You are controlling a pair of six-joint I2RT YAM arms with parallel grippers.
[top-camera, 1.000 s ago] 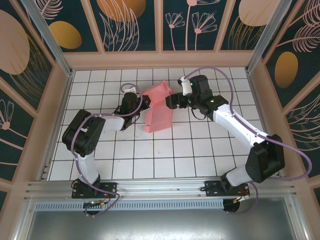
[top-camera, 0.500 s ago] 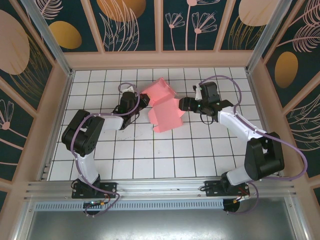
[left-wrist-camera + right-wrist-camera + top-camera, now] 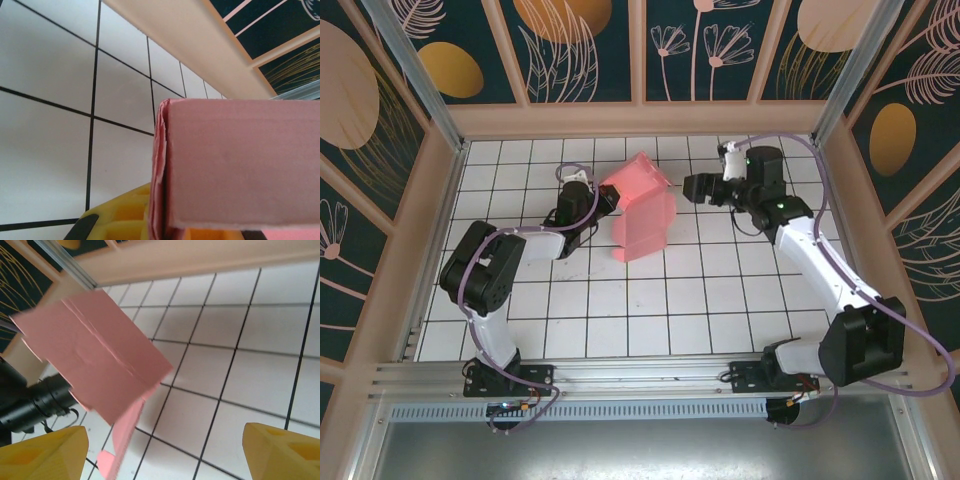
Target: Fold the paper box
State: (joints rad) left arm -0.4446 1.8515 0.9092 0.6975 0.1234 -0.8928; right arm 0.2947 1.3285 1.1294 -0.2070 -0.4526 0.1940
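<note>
One pink thin-card paper box [image 3: 640, 208], partly folded, sits on the far middle of the white tiled table [image 3: 620, 300]. Its upper panel is raised and tilted, and a longer panel runs down toward the near side. In the right wrist view the pink card [image 3: 95, 357] shows creases across a broad panel, with a narrow flap hanging below.

There are two arms, each with one gripper. The left gripper [image 3: 605, 203] is pinched tight on the box's left edge. In the left wrist view the card's edge [image 3: 235, 165] sits right against a yellow finger pad [image 3: 117, 217]. The left arm's elbow bends out to the left, and its forearm reaches right toward the box.

The right gripper [image 3: 692, 187] hangs just right of the box with a gap between them. Its yellow fingers [image 3: 45, 455] are spread wide and hold nothing. The right arm stretches from its near-right base up toward the far side, with the wrist turned left so the gripper faces the box.
</note>
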